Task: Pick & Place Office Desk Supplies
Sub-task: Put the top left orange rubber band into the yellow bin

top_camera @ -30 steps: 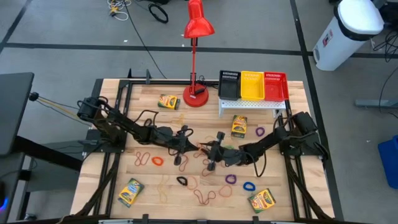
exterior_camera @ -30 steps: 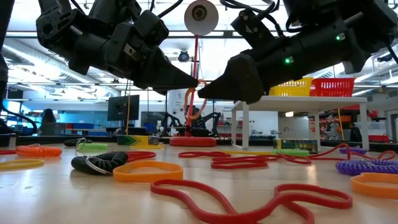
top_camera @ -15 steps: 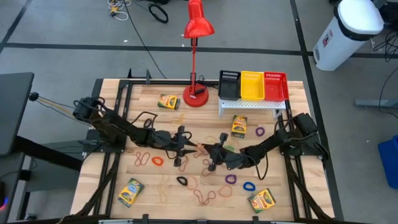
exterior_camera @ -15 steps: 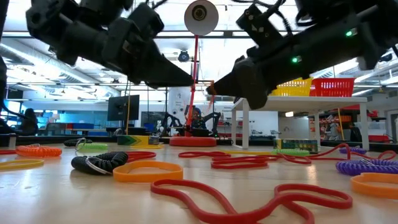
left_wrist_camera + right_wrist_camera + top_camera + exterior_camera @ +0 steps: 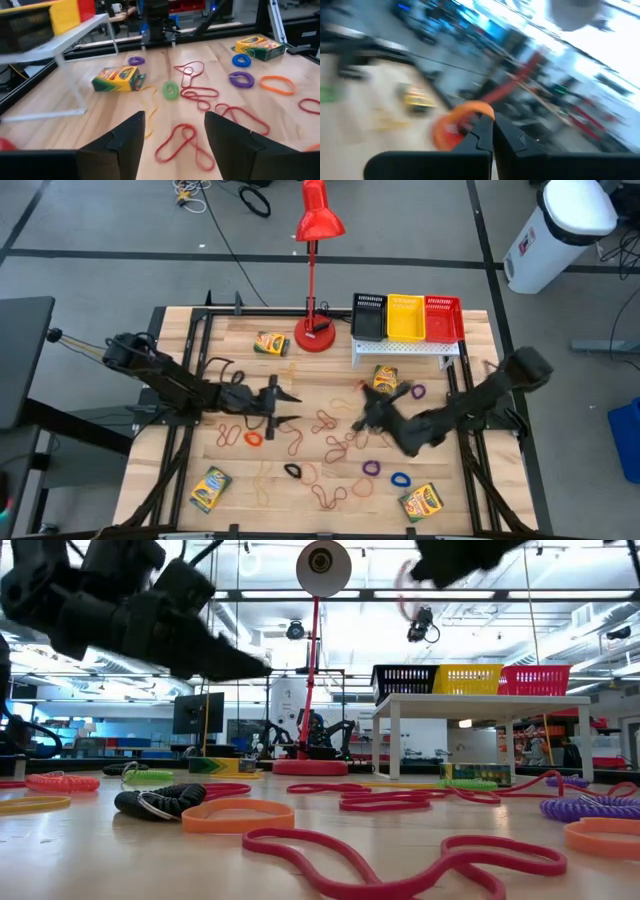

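Right wrist view shows my right gripper (image 5: 491,131) pinching an orange rubber band (image 5: 462,114), while my left gripper (image 5: 287,407) hangs spread mid-table.

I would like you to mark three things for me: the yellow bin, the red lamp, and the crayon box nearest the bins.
yellow bin (image 5: 405,317): high view, middle of its inside.
red lamp (image 5: 320,218): high view, on its shade.
crayon box (image 5: 384,377): high view, its top face.
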Controlling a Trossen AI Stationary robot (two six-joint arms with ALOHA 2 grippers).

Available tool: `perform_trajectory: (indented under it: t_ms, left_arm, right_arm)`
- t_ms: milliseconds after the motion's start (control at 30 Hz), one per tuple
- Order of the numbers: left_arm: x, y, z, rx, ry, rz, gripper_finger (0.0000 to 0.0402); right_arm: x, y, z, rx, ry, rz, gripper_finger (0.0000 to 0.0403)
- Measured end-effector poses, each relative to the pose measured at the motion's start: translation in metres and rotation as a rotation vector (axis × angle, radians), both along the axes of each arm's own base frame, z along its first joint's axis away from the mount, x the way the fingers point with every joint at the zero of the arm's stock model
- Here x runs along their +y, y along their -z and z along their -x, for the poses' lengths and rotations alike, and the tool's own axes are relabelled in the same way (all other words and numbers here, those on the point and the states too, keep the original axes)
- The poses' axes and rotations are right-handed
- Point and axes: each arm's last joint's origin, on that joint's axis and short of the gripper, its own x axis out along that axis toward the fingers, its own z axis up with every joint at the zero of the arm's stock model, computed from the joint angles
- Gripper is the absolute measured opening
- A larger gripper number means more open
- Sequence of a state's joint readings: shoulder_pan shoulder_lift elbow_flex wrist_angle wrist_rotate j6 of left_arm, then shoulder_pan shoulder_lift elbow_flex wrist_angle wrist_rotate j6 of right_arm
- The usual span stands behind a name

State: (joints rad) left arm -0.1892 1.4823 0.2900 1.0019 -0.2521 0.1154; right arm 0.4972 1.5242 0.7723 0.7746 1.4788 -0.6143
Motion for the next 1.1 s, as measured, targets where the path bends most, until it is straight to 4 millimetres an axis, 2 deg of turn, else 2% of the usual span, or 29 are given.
perform_trajectory:
  t_ms: [67,200,367,500,833,1100]
  left_arm:
    - [0.009,0.007,0.009,-0.016,-0.027,0.027,0.0194]
    - [0.022,0.013,0.020,-0.054,-0.084,0.062,0.0164]
    - [0.029,0.016,0.022,-0.047,-0.122,0.082,0.0141]
    - [0.030,0.016,0.022,-0.046,-0.123,0.083,0.0137]
    - [0.029,0.016,0.022,-0.046,-0.123,0.086,0.0136]
    - [0.029,0.016,0.022,-0.046,-0.122,0.084,0.0136]
  right_arm:
    - [-0.014,-0.025,0.012,-0.011,0.105,-0.008,0.0002]
    - [-0.047,-0.067,0.035,-0.088,0.194,-0.050,0.0001]
    - [-0.097,-0.094,0.058,-0.152,0.370,-0.068,0.0001]
    - [-0.127,-0.095,0.063,-0.115,0.500,-0.043,0.0001]
    - [-0.182,-0.085,0.062,0.029,0.695,0.020,0.0000]
    - [-0.211,-0.073,0.058,0.129,0.765,0.043,0.0000]
